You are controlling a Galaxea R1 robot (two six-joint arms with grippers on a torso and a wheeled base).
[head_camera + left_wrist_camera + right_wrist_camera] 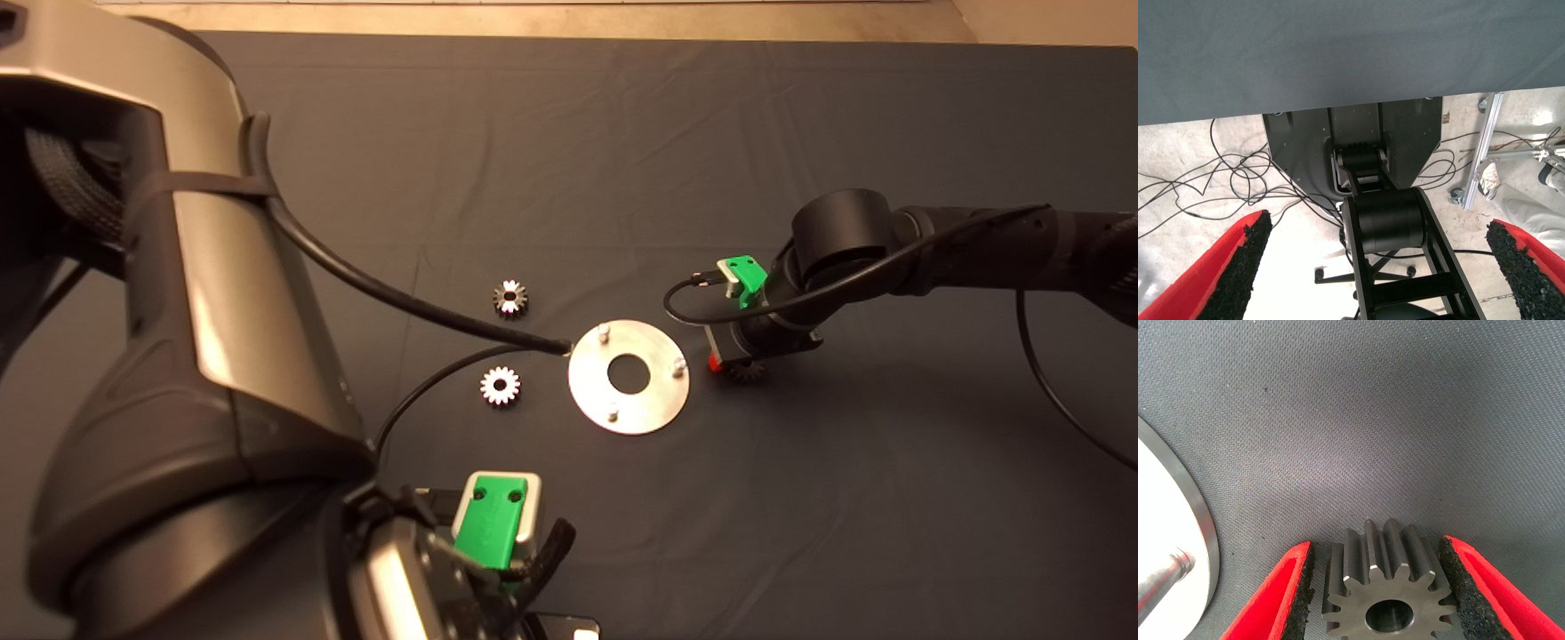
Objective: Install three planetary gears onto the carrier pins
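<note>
The silver disc (594,391) lies mid-mat with its three carrier pins (604,332) bare. It also shows in the right wrist view (1165,520), with one pin (1161,577). My right gripper (738,366) is down at the mat just right of the disc. Its pads (1301,593) sit against the teeth of one planetary gear (1385,587), which peeks out under the gripper in the head view (751,371). Two more gears (509,298) (500,386) lie flat left of the disc. My left gripper (1381,267) is open and parked at the near edge.
The left arm's large silver-grey body (196,293) fills the left of the head view, and its black cable (400,307) runs over the mat to the disc's left rim. The left wrist view shows the floor, cables and the robot's base (1358,140).
</note>
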